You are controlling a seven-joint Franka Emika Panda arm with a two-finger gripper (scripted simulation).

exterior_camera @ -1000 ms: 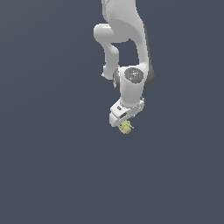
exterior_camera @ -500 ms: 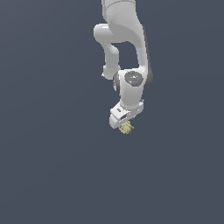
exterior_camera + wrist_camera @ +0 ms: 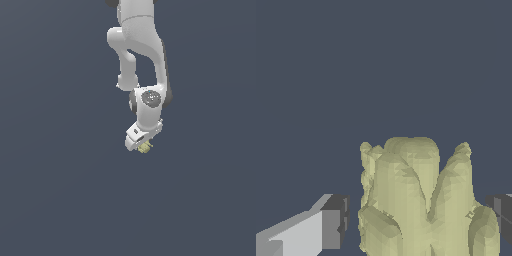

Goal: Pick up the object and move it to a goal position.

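The object is a small lumpy pale yellow-green thing that lies on the dark grey floor. In the exterior view, my white gripper points down right over it and hides its upper part. In the wrist view, the object fills the space between my two fingers. One fingertip stands beside it with a narrow gap. The other fingertip is at the frame's edge, close to the object's far side. The gripper is open around the object.
The plain dark grey floor spreads all round. The white arm reaches down from the top of the exterior view. Nothing else shows.
The arm and gripper have come lower over the object. The object has stayed where it was.
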